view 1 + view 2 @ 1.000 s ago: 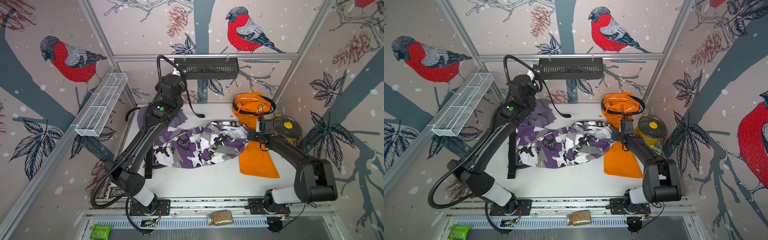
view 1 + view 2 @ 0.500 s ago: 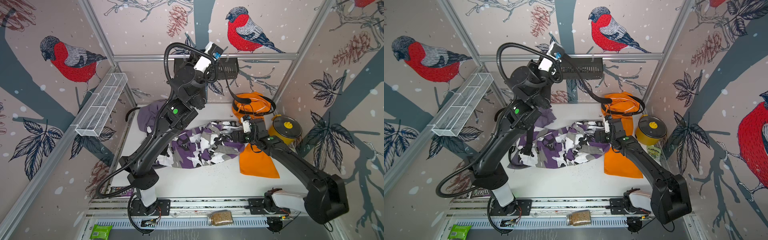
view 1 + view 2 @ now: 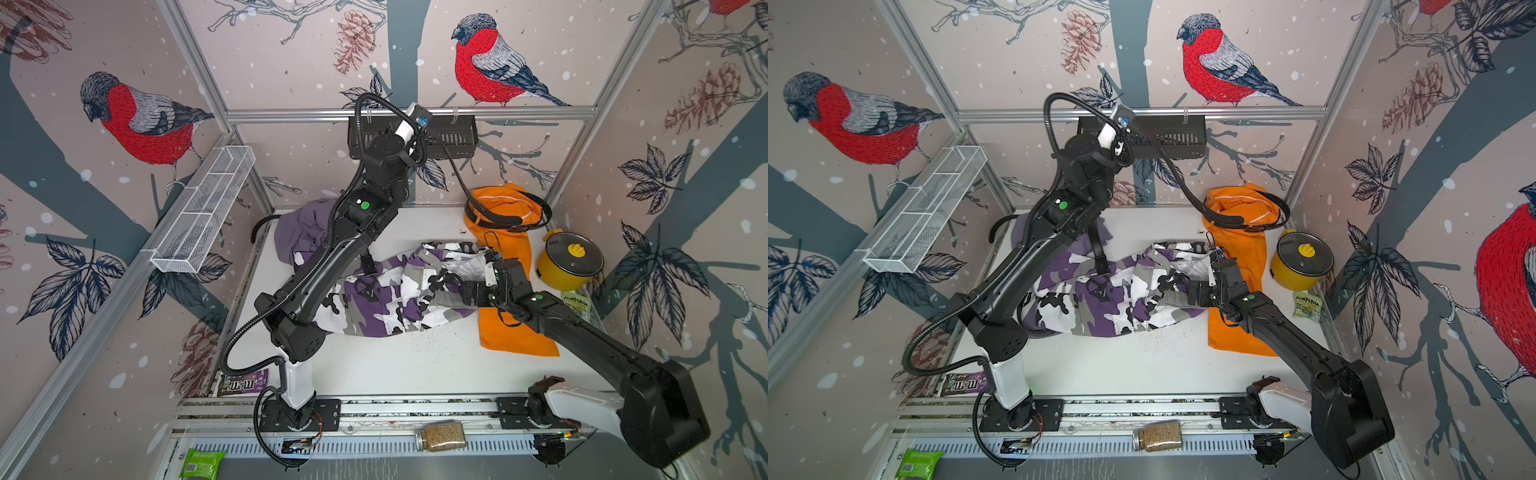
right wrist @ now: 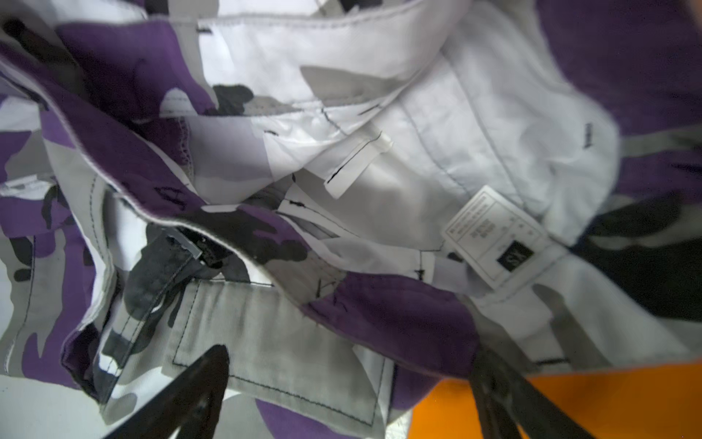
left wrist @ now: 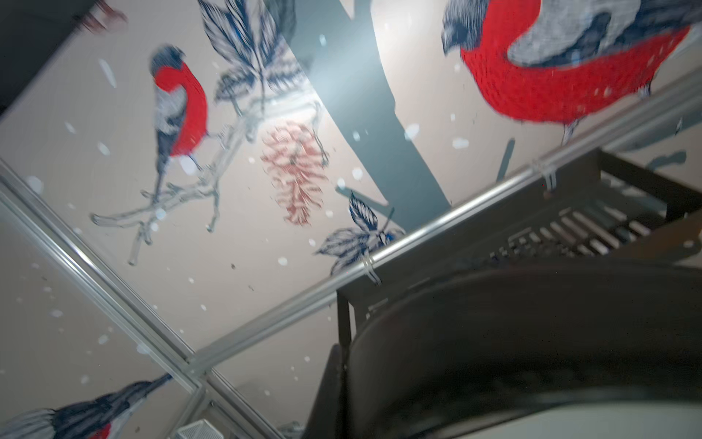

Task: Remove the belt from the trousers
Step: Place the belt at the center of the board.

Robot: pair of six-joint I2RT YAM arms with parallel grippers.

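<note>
While the left gripper clamps the belt, the right gripper gapes empty over camouflage trousers. Their label blurs; a packet reads m&m's.

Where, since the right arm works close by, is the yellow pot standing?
In both top views the yellow pot stands at the far right, toward the back, between the orange trousers and the right wall.

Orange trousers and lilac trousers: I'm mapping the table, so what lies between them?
The camouflage trousers lie spread between the lilac trousers and the orange trousers, touching both; both top views show it.
</note>
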